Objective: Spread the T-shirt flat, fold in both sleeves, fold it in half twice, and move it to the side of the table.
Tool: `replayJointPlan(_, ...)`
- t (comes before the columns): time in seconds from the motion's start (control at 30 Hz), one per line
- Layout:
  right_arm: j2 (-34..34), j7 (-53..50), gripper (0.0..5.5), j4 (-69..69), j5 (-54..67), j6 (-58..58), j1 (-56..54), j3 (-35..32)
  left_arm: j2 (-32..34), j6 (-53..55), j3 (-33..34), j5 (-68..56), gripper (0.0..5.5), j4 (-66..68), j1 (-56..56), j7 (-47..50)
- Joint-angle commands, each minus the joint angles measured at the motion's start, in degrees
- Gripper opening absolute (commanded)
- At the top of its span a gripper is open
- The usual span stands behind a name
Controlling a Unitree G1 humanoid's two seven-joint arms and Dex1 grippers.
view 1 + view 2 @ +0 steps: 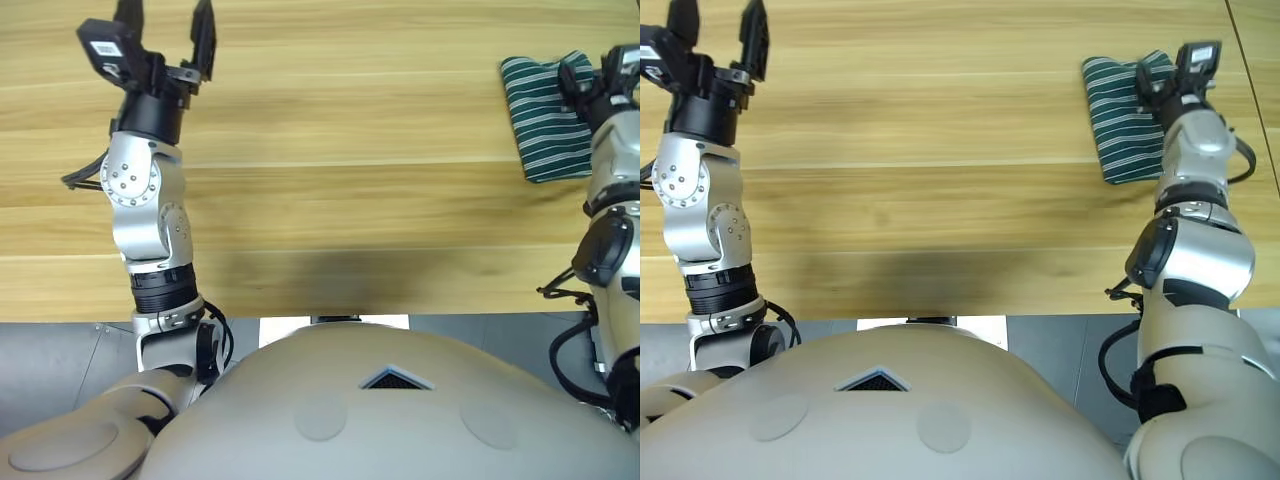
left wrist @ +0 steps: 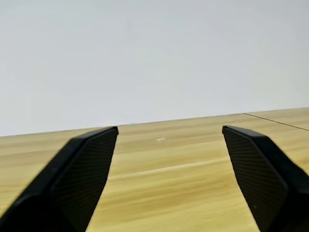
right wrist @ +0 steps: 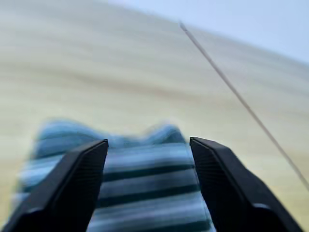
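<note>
Left gripper (image 1: 167,25): fingers spread, holding nothing, over the far left of the table (image 1: 350,200). T-shirt (image 1: 1125,115): folded striped packet on the far right of the table. Its long axis runs near-to-far, near end angled slightly rightward. Right gripper (image 3: 148,145): fingers apart, over the packet's far right edge; contact with the cloth cannot be told.

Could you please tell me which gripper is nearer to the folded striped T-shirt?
The right. The right gripper sits over the T-shirt's edge with its fingers open; the left gripper is over the left side of the table, far from it.
</note>
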Motion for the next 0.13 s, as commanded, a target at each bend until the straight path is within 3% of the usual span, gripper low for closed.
replayJointPlan(0.03,6.76,6.1,3.58,-10.35,5.03,-8.34,-4.03,-0.19,0.21,-5.76,1.53,5.37,3.88,5.42,-1.2,4.5)
replayJointPlan(0.13,14.15,5.64,3.58,-20.88,6.1,-8.15,-0.31,2.97,-0.27,-8.54,1.77,6.59,3.88,4.98,0.45,5.72)
